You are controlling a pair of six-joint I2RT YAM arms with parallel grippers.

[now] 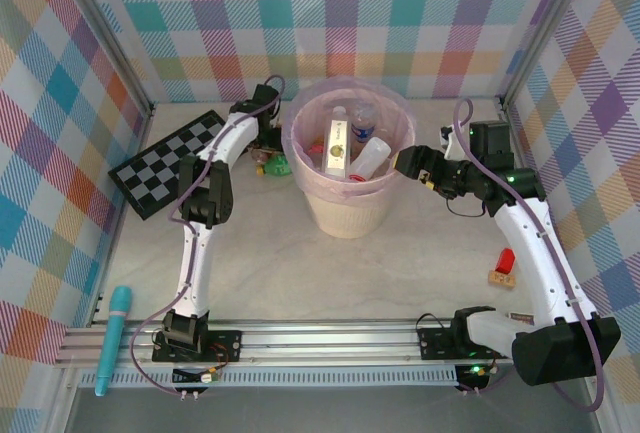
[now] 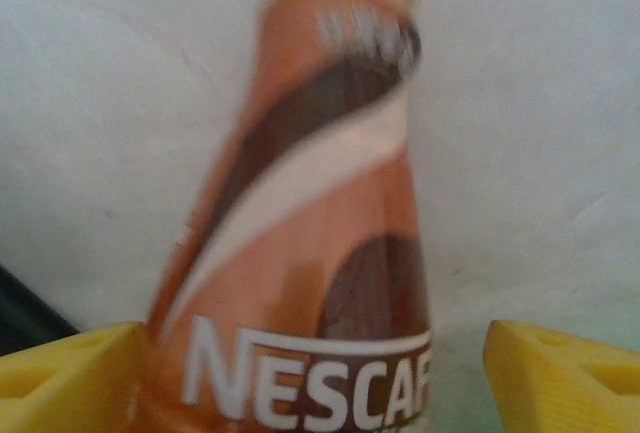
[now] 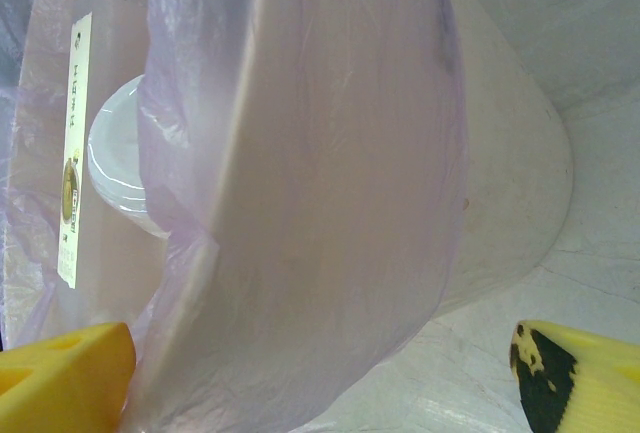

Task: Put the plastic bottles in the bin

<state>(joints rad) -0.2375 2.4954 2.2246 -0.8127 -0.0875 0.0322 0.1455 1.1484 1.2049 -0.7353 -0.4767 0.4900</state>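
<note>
Partly done. Left gripper spread, straddling brown Nescafé-labelled plastic bottle, not yet clamped. Small green bottle outside, just beside large round cream pink-lined bin; several bottles already inside. Right gripper spread, empty, beside bin wall.
</note>
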